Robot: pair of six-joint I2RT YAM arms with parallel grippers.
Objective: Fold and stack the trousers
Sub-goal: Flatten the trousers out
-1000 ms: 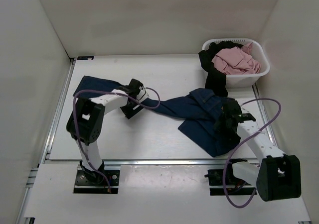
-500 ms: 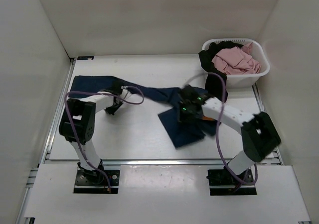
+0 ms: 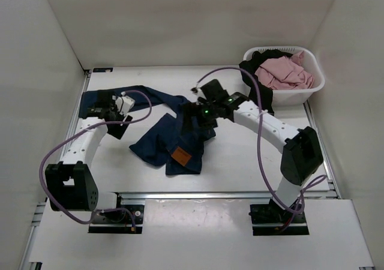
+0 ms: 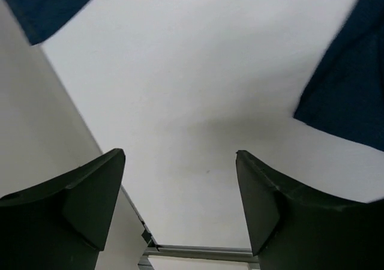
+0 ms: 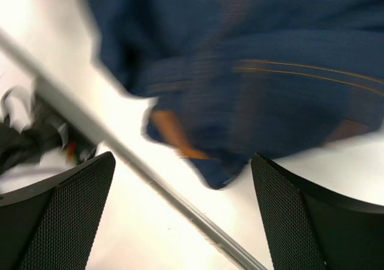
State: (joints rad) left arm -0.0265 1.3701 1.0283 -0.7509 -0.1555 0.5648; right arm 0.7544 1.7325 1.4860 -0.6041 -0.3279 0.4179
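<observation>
The left gripper (image 4: 180, 157) and right gripper (image 5: 183, 159) hung wide and empty, the right nearer, just over the bunched trousers (image 3: 157, 143), whose leg trailed leftward.

Navy trousers (image 3: 165, 139), crumpled, tan patch up

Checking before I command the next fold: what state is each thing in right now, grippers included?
trousers: loosely bunched, tan patch facing up, one leg trailing to the left, not neatly folded
left gripper: open, empty
right gripper: open, empty, above the trousers
basket: upright, holding clothes
pink garment: crumpled in the basket
black garment: draped over the basket's rim
</observation>
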